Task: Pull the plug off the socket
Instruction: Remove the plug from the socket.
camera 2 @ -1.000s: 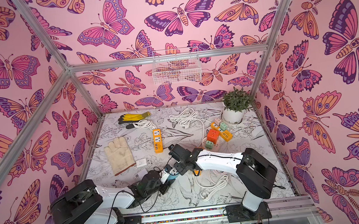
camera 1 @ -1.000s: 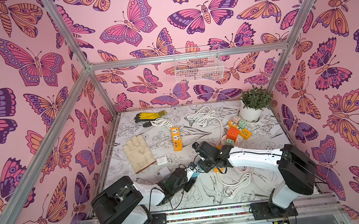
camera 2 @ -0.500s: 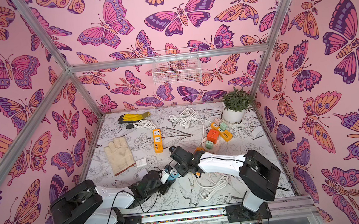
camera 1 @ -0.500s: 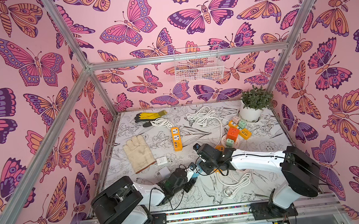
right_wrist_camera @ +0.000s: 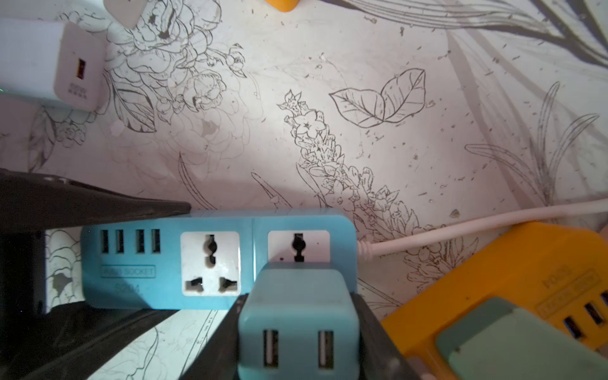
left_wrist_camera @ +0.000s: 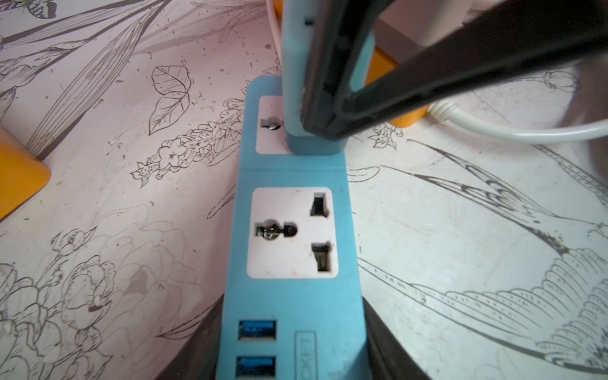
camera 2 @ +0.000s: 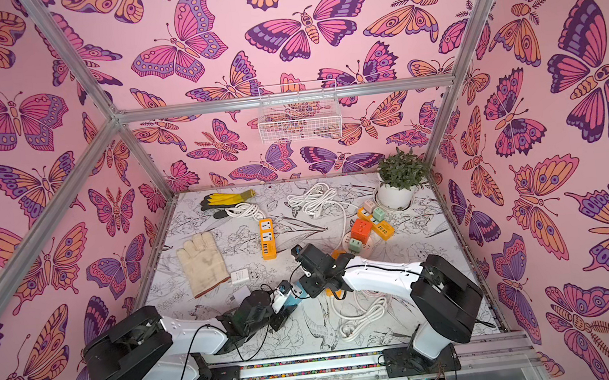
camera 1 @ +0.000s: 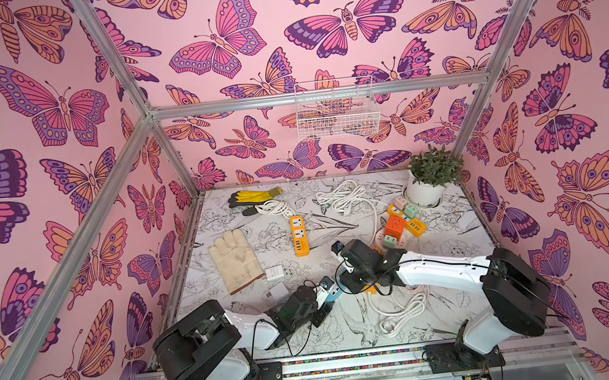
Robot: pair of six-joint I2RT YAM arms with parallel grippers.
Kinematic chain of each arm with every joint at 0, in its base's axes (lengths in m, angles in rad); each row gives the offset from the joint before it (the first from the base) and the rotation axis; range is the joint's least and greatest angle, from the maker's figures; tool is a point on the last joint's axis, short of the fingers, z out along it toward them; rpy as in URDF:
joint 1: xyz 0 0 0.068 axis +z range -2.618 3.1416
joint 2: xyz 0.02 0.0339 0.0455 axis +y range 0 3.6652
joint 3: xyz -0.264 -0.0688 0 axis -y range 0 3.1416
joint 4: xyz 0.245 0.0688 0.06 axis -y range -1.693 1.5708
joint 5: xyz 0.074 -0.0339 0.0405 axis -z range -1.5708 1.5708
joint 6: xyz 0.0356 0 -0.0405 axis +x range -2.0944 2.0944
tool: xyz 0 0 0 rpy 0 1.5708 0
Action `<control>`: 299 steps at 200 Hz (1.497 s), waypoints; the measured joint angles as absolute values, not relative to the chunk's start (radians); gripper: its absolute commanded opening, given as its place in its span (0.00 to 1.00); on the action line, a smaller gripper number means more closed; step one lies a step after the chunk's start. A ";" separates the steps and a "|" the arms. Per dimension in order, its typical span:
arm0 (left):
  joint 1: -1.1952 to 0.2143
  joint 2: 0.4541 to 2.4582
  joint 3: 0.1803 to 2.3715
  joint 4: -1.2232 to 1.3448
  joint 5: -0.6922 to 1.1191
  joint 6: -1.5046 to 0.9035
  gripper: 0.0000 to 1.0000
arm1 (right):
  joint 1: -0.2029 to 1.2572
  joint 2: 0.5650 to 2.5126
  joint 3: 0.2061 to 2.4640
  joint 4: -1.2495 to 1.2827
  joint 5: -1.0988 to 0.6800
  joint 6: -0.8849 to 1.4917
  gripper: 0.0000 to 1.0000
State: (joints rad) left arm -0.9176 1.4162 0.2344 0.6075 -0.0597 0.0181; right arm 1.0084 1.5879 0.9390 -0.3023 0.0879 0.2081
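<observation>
- Centrally, toward the front of the worktop (camera 1: pixel 448 240): one blue socket strip (left_wrist_camera: pixel 292 296). It lies flat, and a white cord (right_wrist_camera: pixel 460 233) leaves the end away from its USB ports.
- Left end effector (left_wrist_camera: pixel 292 348): its black fingers (left_wrist_camera: pixel 383 335) press against the two long sides of the strip at the USB end, pinching it.
- Blue plug (right_wrist_camera: pixel 297 322), a two-port USB adapter: it stands on the strip's end outlet with its base against the outlet face. Its prongs cannot be seen.
- Right end effector (right_wrist_camera: pixel 297 306): its jaws are closed on two opposite sides of the plug, gripping the body.
- Orange power strip (right_wrist_camera: pixel 526 263): it lies just beside the blue strip's cord end and carries a grey-green adapter (right_wrist_camera: pixel 526 345).
- White charger (right_wrist_camera: pixel 49 62): it lies on the worktop near the blue strip.
- Second orange strip (camera 1: pixel 299 236), pale work glove (camera 1: pixel 234 261) and yellow-black gloves (camera 1: pixel 254 195): all lie farther back on the left.
- Potted plant (camera 1: pixel 433 174): it stands in the back right corner, with a cluster of coloured cube sockets (camera 1: pixel 399 223) near it.
- Loose white cable (camera 1: pixel 402 311): it is coiled at the front, under the right arm.
</observation>
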 measured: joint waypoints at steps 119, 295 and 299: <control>-0.926 1.409 0.231 0.624 -0.036 0.019 0.26 | 0.962 1.516 0.879 -0.286 0.002 0.207 0.37; -0.922 1.420 0.231 0.617 -0.037 0.015 0.26 | 1.056 1.534 0.894 -0.282 0.162 0.209 0.37; -0.922 1.420 0.231 0.617 -0.038 0.014 0.26 | 1.060 1.548 0.908 -0.292 0.172 0.209 0.37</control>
State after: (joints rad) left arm -0.9222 1.4197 0.2306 0.6170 -0.0380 0.0139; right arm 1.0599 1.5478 0.9081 -0.2916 0.1722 0.2089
